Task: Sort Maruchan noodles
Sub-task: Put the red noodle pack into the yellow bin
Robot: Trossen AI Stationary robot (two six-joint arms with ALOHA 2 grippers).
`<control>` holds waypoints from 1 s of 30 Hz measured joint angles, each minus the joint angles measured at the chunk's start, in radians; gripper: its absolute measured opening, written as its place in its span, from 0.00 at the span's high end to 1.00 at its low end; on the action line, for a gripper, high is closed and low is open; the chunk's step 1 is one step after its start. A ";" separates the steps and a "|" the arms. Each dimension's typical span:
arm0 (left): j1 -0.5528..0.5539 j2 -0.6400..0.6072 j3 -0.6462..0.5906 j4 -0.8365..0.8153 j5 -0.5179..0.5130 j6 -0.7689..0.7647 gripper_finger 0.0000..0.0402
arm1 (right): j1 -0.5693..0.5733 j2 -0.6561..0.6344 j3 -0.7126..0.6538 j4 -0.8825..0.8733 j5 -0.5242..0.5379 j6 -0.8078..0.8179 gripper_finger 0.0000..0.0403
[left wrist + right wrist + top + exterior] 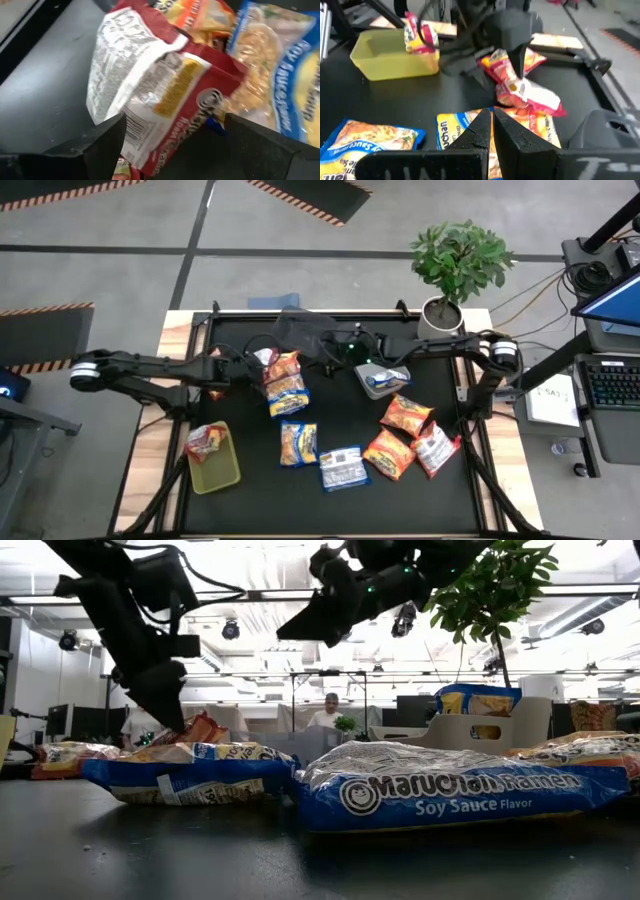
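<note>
Fingers of the left gripper [170,137], spread wide, flank a red-and-white noodle packet [160,85]; right gripper [491,131] fingers closed, empty.

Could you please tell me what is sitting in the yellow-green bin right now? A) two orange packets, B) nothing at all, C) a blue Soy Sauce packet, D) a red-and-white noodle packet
D: a single red-and-white packet rests in the yellow-green bin in the high view, propped over one edge, and the right wrist view shows the same packet leaning on the bin's rim.
</note>
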 joint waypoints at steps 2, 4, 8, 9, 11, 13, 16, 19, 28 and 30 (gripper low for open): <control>0.000 0.017 0.001 0.020 -0.020 -0.017 0.23 | 0.000 -0.017 -0.008 0.000 0.000 -0.008 0.98; -0.001 0.032 0.002 0.027 -0.036 -0.037 0.24 | 0.000 -0.023 -0.009 -0.001 0.000 -0.016 0.98; -0.002 0.060 0.002 0.032 -0.088 -0.084 0.24 | 0.000 -0.024 -0.009 -0.009 0.000 -0.034 0.98; -0.002 0.068 0.002 0.033 -0.093 -0.093 0.24 | 0.000 -0.024 -0.009 -0.009 0.000 -0.037 0.98; -0.002 0.083 0.002 0.034 -0.117 -0.105 0.24 | 0.000 -0.024 -0.009 -0.014 0.000 -0.037 0.98; -0.002 0.100 0.002 0.036 -0.140 -0.120 0.24 | 0.000 -0.024 -0.009 -0.018 0.000 -0.036 0.98; -0.001 0.129 0.002 0.037 -0.168 -0.130 0.25 | 0.000 -0.024 -0.009 -0.016 0.000 -0.037 0.98; -0.001 0.159 0.002 0.041 -0.173 -0.143 0.29 | 0.000 -0.024 -0.009 -0.020 0.000 -0.037 0.98; -0.001 0.203 0.002 0.041 -0.174 -0.155 0.57 | 0.000 -0.024 -0.009 -0.024 0.000 -0.037 0.98; -0.001 0.199 0.002 0.039 -0.174 -0.158 0.65 | 0.000 -0.024 -0.009 -0.024 0.000 -0.037 0.98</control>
